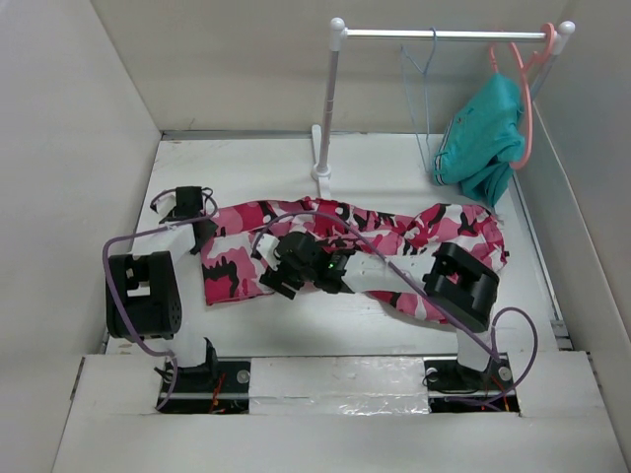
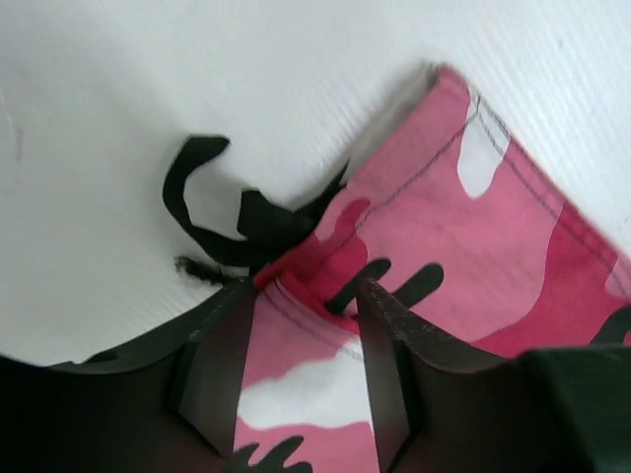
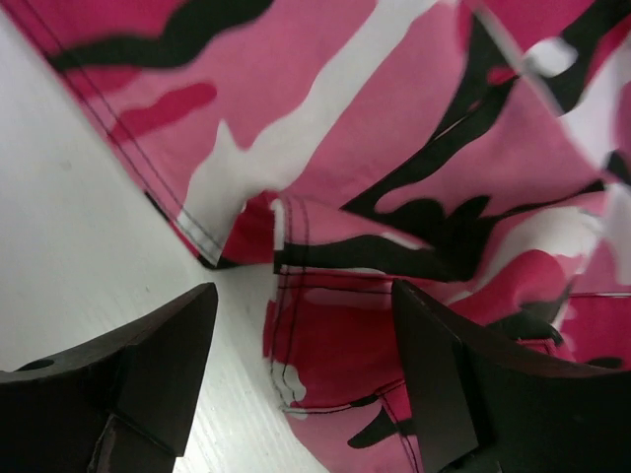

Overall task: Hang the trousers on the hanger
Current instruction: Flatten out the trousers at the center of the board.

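Trousers [image 1: 414, 229] are lying flat on the bench [image 1: 325, 325], long axis running left to right.

Left claw [image 2: 311, 296] is sitting at their left end. Its jaws are narrowed with a puckered fold of cloth between them, beside the black drawstring [image 2: 202, 212]. Judged to be not yet gripping the trousers.

Right claw [image 3: 304, 291] is hanging over the cloth left of centre, jaws wide, holding nothing. A stitched edge is lying just beneath the gap.

Hanger [image 1: 422, 94] is hanging from the rail [image 1: 444, 33] at the far right, well apart from both claws.

Key relation: the hanger is lying far-right of the trousers, and the right arm's base is sitting nearer it. Both claws are working the left half, so the 2 arms are likely facing a long carry.
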Motion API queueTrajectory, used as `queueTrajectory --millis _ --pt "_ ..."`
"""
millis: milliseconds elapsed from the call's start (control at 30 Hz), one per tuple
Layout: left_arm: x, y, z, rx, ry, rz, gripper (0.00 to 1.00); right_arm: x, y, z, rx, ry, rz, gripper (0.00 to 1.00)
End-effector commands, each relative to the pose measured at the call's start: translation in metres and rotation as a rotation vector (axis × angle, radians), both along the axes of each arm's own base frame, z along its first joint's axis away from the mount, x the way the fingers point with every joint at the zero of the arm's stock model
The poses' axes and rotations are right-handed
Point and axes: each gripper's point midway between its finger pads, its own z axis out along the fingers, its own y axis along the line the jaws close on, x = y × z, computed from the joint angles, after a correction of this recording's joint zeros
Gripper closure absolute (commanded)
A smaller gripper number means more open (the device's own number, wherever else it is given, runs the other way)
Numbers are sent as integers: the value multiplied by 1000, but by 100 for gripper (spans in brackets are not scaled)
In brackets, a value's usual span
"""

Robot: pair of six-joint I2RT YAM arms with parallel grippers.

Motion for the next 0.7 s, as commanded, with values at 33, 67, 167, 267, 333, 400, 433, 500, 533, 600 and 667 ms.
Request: queueTrajectory --millis 33,67,167,267,333,400,433,500,533,600,667 --pt "5 27 10 75 14 71 55 9 -7 -16 -7 23 -7 26" --pt "11 29 17 84 2 69 54 8 -9 -22 -13 33 -12 28" --pt "20 34 31 118 -18 63 48 10 -21 -40 -39 70 -41 43" --pt "26 31 25 114 1 24 44 3 -24 -48 -17 96 -41 75" --pt "30 22 14 76 27 -32 45 -4 -23 -47 11 106 -35 88" --pt "32 19 0 56 72 -47 49 -25 -23 -51 16 134 -3 97" --pt "33 15 -3 63 83 -67 52 -32 -23 -52 14 134 2 100" --pt "33 14 -7 78 103 -69 59 -51 -21 -44 36 138 26 100" --pt "33 14 -9 78 108 -69 61 -56 -27 -49 28 133 13 100" --pt "36 14 -13 75 116 -66 62 -69 -26 -37 68 136 24 100" --pt "38 15 -16 78 120 -67 63 -86 -29 -38 68 140 32 100"
